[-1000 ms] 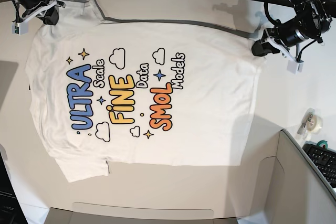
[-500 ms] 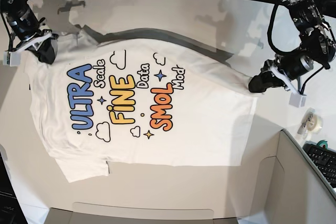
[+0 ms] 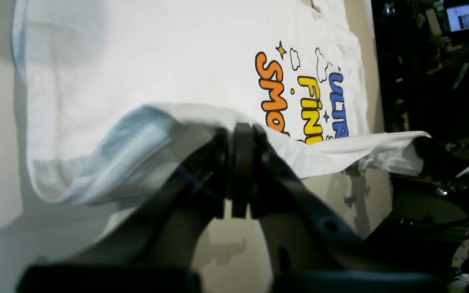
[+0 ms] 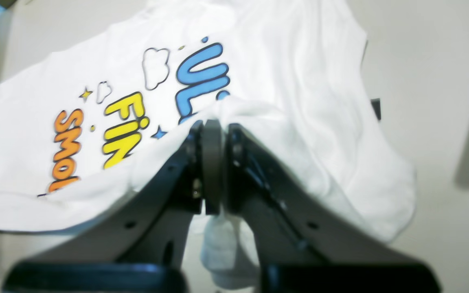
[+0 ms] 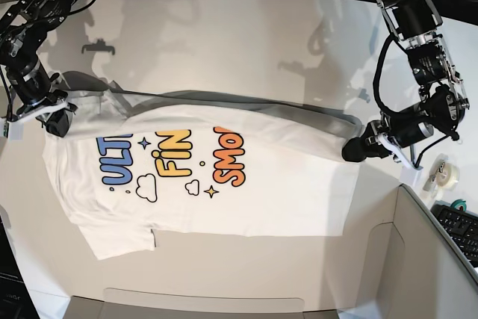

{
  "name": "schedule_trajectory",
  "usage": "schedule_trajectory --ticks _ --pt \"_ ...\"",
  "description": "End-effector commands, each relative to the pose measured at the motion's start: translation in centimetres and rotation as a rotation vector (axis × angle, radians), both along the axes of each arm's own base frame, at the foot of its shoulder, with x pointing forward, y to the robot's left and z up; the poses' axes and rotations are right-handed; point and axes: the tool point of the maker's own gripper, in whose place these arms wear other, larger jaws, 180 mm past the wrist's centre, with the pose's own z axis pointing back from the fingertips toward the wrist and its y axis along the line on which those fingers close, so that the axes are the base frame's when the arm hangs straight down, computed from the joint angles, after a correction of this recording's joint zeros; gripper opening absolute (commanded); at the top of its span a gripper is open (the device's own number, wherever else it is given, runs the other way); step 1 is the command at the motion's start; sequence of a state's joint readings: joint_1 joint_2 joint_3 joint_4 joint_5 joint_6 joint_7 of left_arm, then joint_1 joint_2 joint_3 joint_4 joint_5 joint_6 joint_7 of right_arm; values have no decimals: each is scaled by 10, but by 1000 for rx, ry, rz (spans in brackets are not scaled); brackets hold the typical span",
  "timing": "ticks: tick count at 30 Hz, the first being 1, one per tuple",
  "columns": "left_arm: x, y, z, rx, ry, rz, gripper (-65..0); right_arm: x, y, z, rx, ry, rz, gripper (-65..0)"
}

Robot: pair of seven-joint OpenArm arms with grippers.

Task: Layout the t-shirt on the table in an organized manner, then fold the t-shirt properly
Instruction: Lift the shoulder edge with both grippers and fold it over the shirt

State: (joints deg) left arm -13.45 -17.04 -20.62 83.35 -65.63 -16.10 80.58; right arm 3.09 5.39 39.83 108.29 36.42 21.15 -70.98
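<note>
Both arms have drawn the top edge of the t-shirt down over its own front since a second ago; the fold now covers the upper half of the print, where earlier the whole design lay open.

White short-sleeved shirt, lying on the off-white table, lower part flat, one sleeve at the near left corner. Folded-over edge raised, sagging between the two grip points.

Print readable in base view: "ULT" in blue, "FiN" in yellow, "SMO" in orange, with clouds and stars below. Rest hidden under the fold.

Left gripper clamped on the shirt's edge at the right of that view. Right gripper clamped on the edge at the left.
</note>
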Motion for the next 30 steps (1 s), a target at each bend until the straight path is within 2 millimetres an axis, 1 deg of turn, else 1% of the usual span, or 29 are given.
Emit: schedule_trajectory --ticks 1,3,6,9,11,13,15,17,19,21,24,26,28,30 --pt "10 6 18 -13 -51 11 -649 13 0 14 -17 -48 9 -650" --pt "15 6 16 -29 -43 17 -649 22 0 10 -38 -25 9 -650" --pt "20 9 13 -47 -44 45 -649 36 5 4 -65 7 24 -650" --pt "20 12 9 -52 -32 54 -649 45 5 -9 -78 61 26 -650" --pt "19 15 9 -42 -30 56 -649 47 0 -21 -79 105 14 -650" --pt "18 12 7 -31 -23 40 -649 48 -2 -32 -75 136 5 -650" --pt "18 17 7 -14 -21 41 -649 49 -5 -38 -70 128 -6 -650" --pt "14 19 2 -11 -12 49 -649 50 -7 -45 -62 128 -12 -650" --pt "11 21 -3 -13 -10 62 -649 49 -12 -53 -58 150 -15 -650" --pt "12 21 -3 -14 -13 68 -649 47 -13 -61 -46 175 -15 -650" --pt "7 22 -9 -12 4 68 -649 46 -20 -64 -53 190 -19 -648" --pt "6 22 -10 -12 8 68 -649 45 -22 -67 -52 199 -23 -607" --pt "5 22 -11 -12 10 68 -649 44 -24 -69 -50 209 -24 -551" --pt "5 22 -11 -12 10 68 -649 43 -31 -68 -64 211 -29 -502"
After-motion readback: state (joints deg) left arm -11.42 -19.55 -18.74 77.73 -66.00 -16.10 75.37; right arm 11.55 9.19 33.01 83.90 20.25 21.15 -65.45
